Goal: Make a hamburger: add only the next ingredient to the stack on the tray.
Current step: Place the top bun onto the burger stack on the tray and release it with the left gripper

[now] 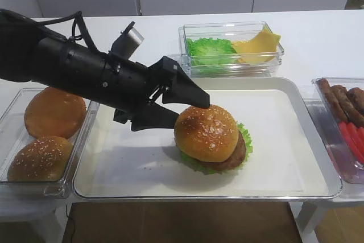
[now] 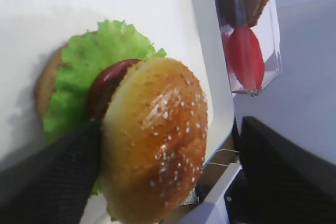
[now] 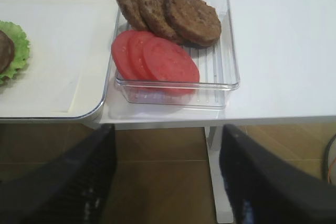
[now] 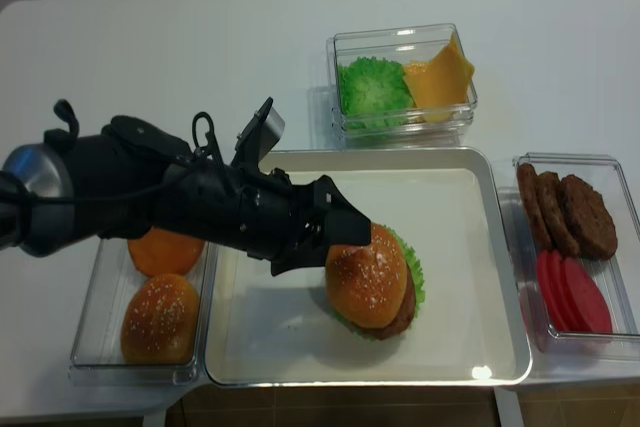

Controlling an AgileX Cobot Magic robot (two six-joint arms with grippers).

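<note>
A glossy, golden-brown crust flecked with pale seeds is shown by the sesame bun top (image 1: 206, 132). The lettuce leaf (image 2: 86, 74) looks frilly and matt. The tray (image 1: 296, 157) is lined with white paper inside a shiny metal rim. The left end effector (image 1: 181, 112) is seen as matt black plastic.

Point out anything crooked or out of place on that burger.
The sesame bun top sits askew: it tilts and overhangs the patty toward the open left gripper, leaving patty and lettuce exposed on the far side.
</note>
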